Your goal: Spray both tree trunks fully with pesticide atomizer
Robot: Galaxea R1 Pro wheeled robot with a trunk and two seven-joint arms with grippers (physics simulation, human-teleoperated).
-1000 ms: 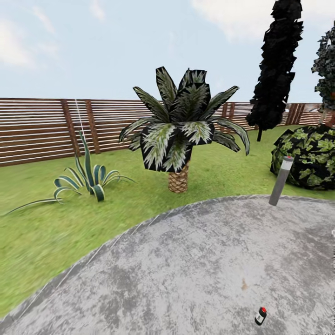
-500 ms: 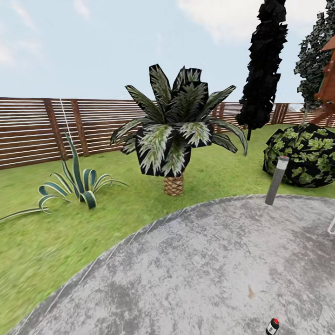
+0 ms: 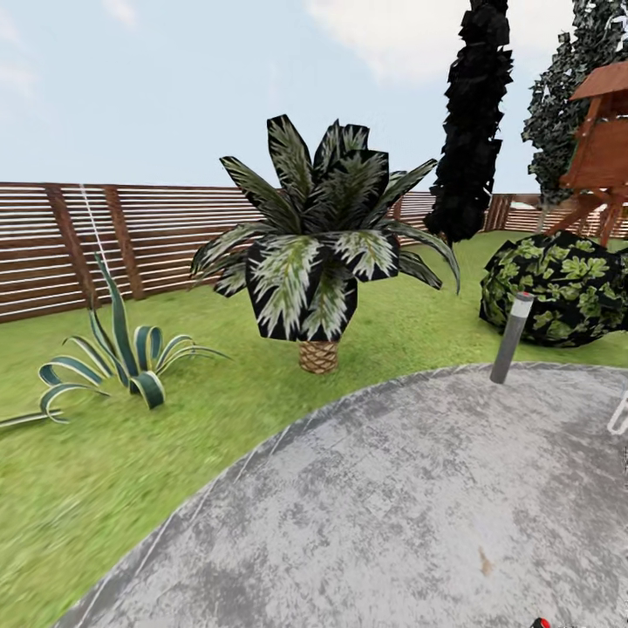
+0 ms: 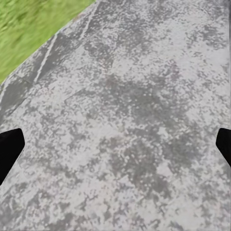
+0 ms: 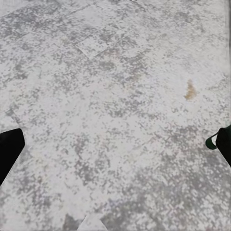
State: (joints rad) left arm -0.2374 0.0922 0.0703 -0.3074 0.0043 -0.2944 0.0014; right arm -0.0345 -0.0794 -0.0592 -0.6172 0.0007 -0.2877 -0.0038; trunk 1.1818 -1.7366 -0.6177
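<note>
Stone paving [image 3: 392, 497], grey and mottled, spreads in a broad rounded patch across the lower part of the head view, edged by green grass lawn [image 3: 105, 436] on the left and behind. At the very bottom edge of that view, toward the right, a small red cap [image 3: 541, 623] peeks in: the top of the pesticide atomizer, standing on the paving, with its body cut off by the frame. A small brownish stain [image 3: 485, 563] marks the stone just beyond it. On the grass past the paving stands a short palm [image 3: 318, 253] with striped dark fronds and a woven-looking stub of trunk, and to its left a spiky agave-like plant [image 3: 122, 358]. A slim grey bollard light [image 3: 511, 324] leans at the far rim of the paving, near a round dark bush [image 3: 558, 288]. Behind these rise a narrow near-black conifer [image 3: 471, 122] and a reddish wooden structure [image 3: 602, 148], all in front of the slatted brown fence [image 3: 131, 235]. In the left wrist view the left tool [image 4: 115, 147] hangs over bare paving, its two dark fingertips [image 4: 9, 149] spread wide and released, nothing between them. The right tool [image 5: 115, 149] is likewise spread apart over the stone, with a dark green bit [image 5: 211, 141] showing beside one fingertip [image 5: 8, 151].
</note>
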